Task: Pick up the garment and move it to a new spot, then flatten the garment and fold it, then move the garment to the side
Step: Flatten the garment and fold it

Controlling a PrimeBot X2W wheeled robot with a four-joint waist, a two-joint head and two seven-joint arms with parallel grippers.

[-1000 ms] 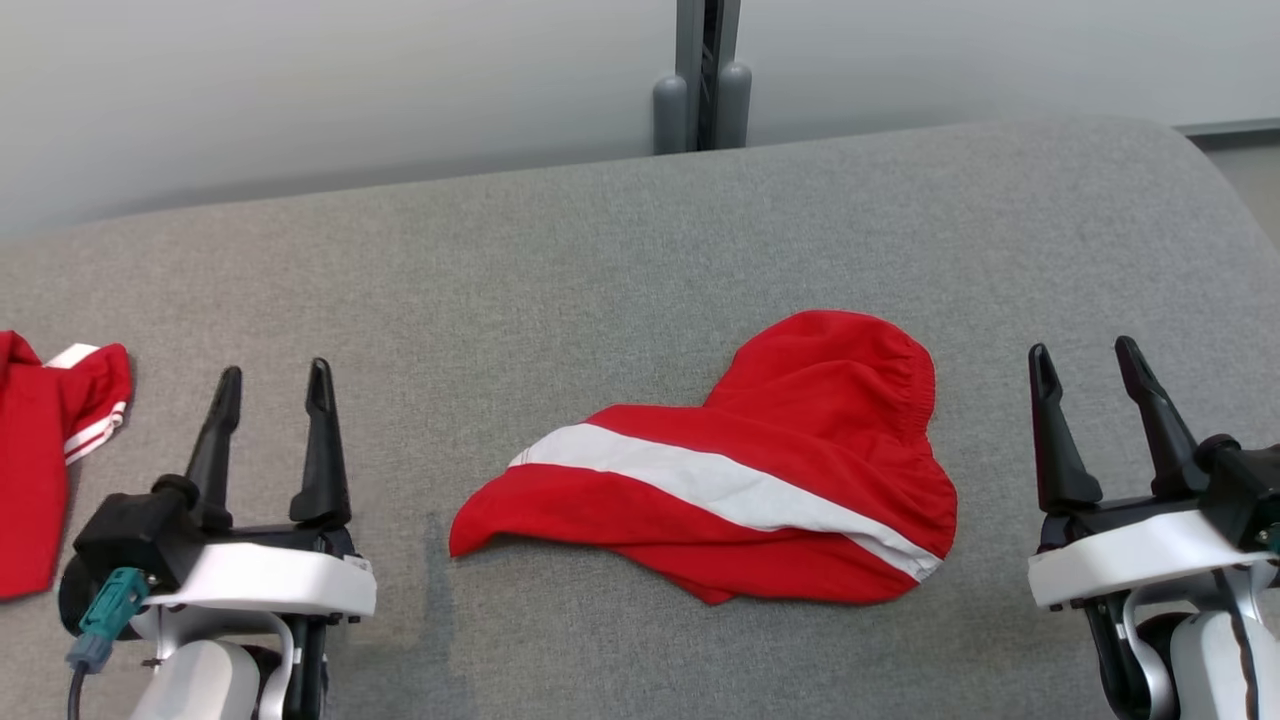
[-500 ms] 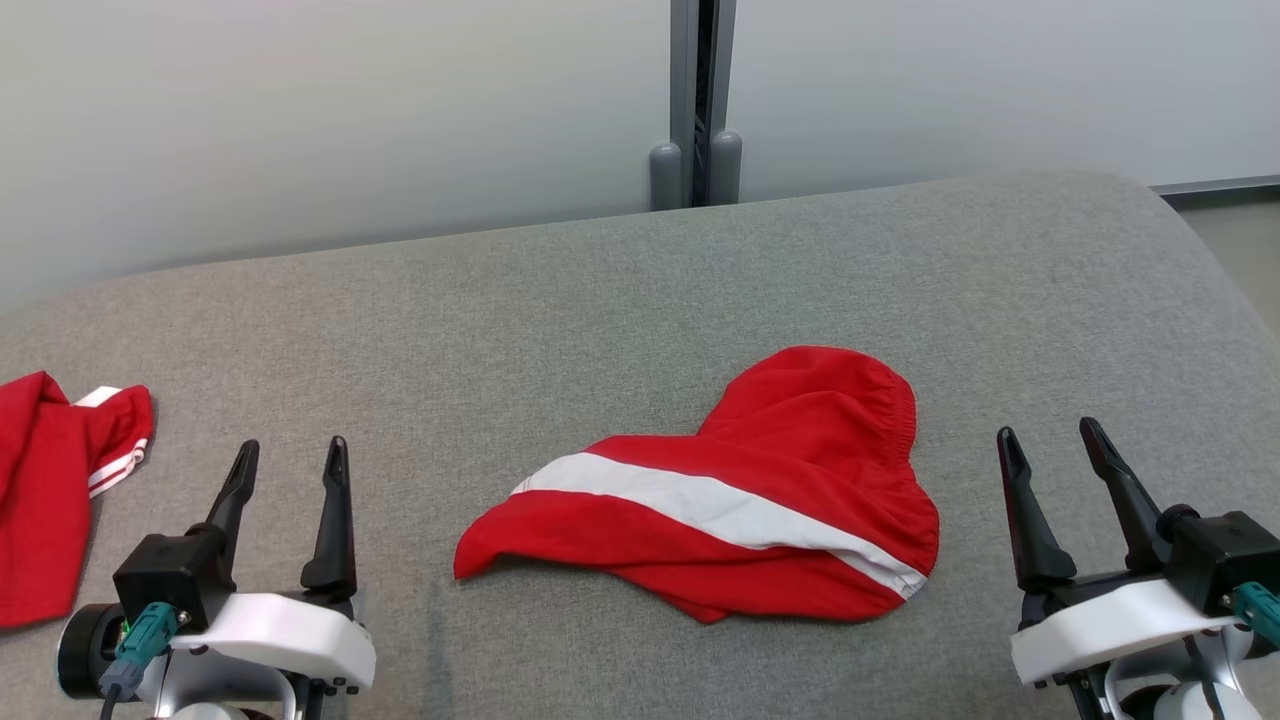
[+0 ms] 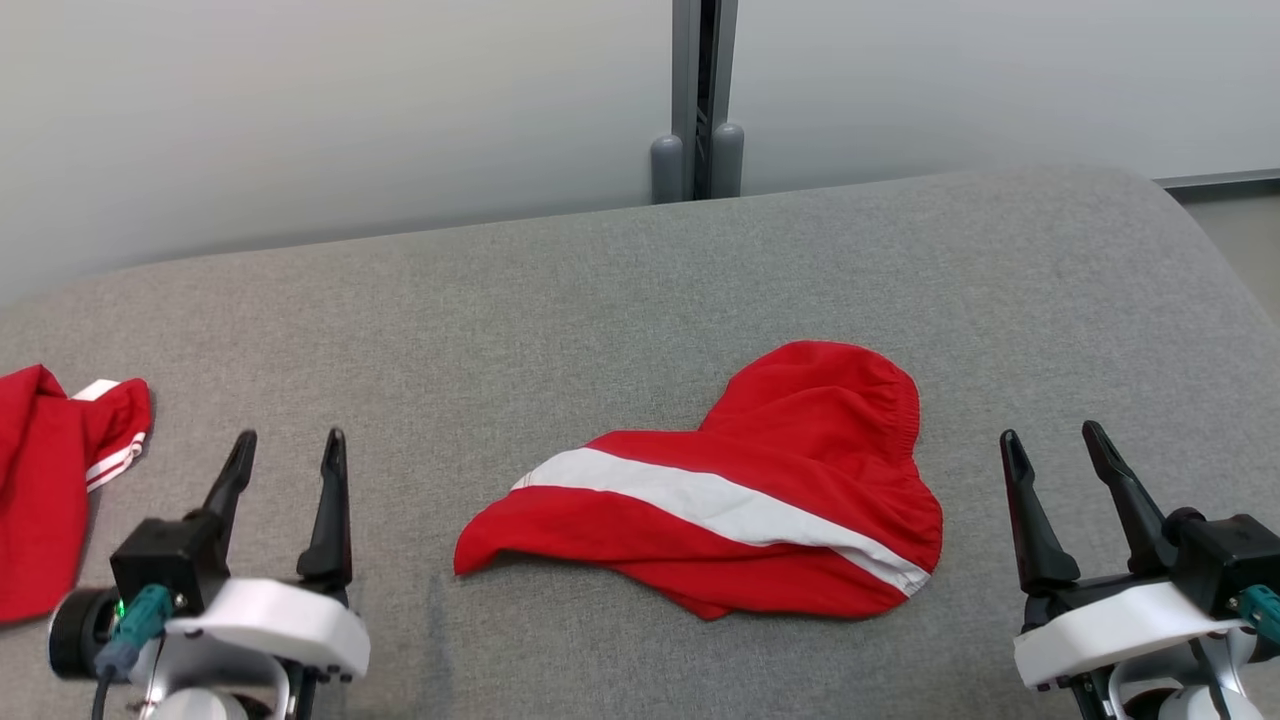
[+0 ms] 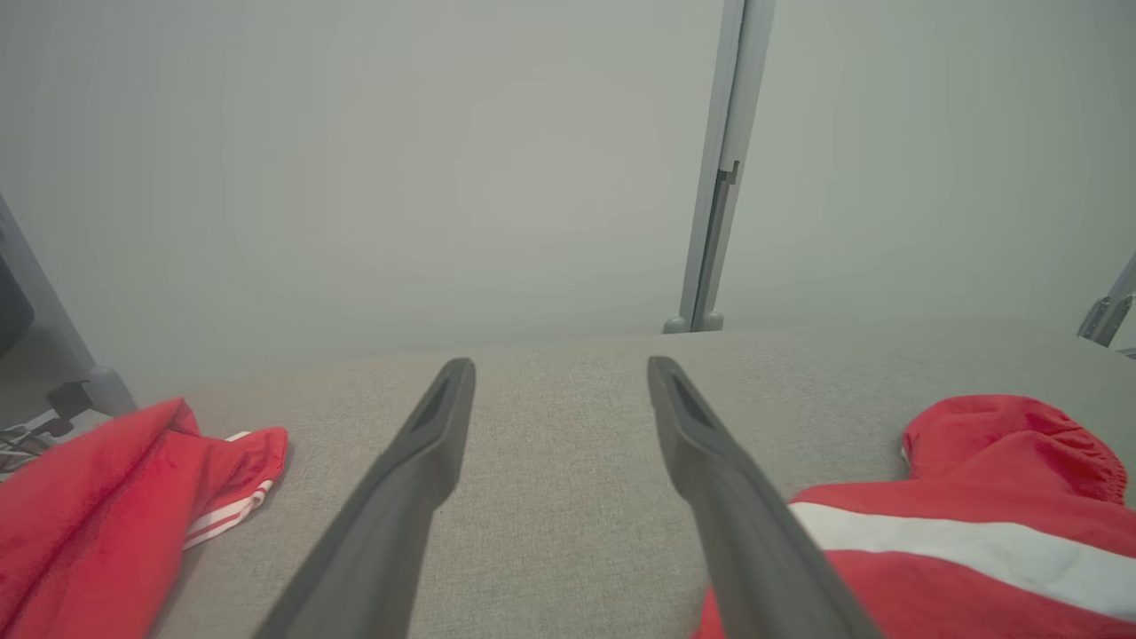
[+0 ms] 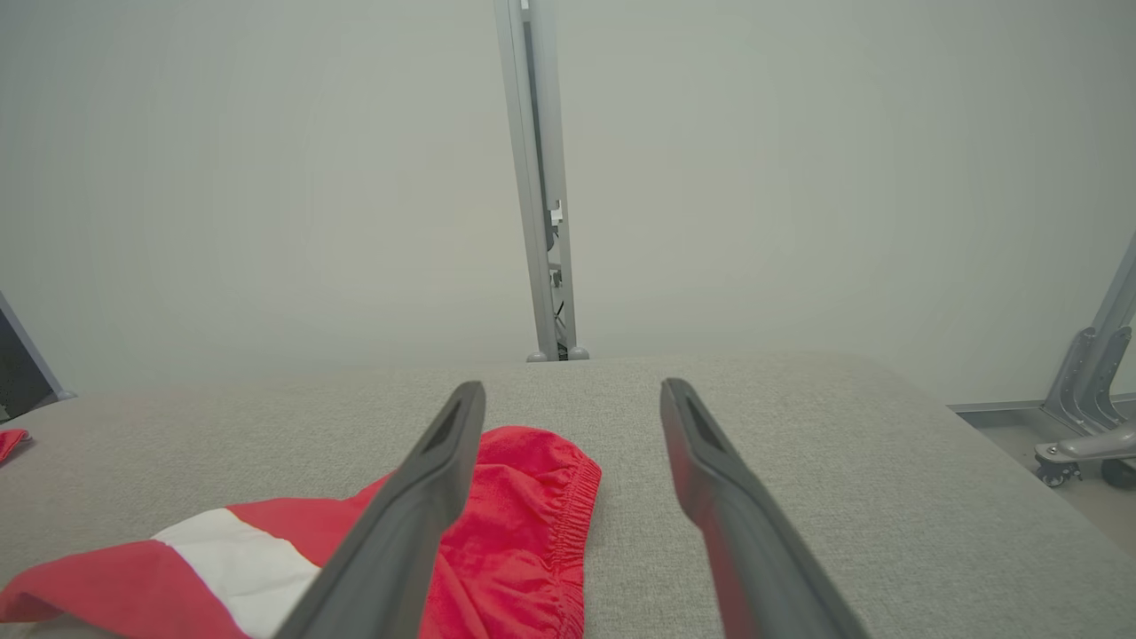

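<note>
Red cloth with a white stripe — the garment (image 3: 740, 500) — was seen crumpled on the grey woven worktop (image 3: 500, 300), waistband gathered. The left pincer (image 3: 290, 440) and right pincer (image 3: 1050, 432) were held well above the worktop either side of it, fingers parted, nothing gripped, pointing forward.

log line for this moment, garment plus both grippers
garment: bunched on grey cushion, ungrasped | left gripper: open | right gripper: open | other red cloth: far left
</note>
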